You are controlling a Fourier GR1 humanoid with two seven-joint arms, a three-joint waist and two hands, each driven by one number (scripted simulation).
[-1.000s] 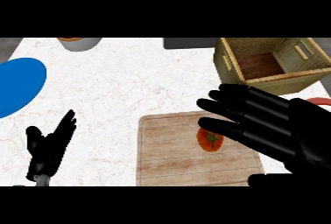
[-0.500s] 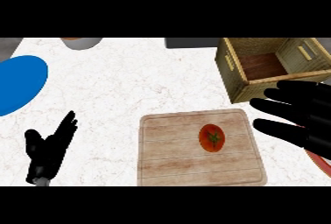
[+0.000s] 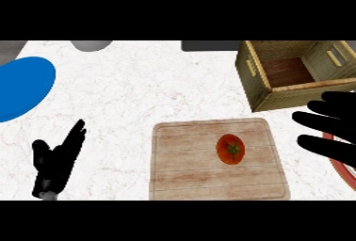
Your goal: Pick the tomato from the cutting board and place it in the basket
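Counter w/ tomato (image 3: 230,149) on cutting board (image 3: 188,164), right hand (image 3: 332,132) beside.

One tomato (image 3: 230,149), one cutting board (image 3: 188,160), one basket (image 3: 278,96), one blue plate (image 3: 21,87), two hands.

A kitchen: white marble counter (image 3: 160,89) with a wooden cutting board (image 3: 188,164), tomato (image 3: 230,149) and blue plate (image 3: 21,87).
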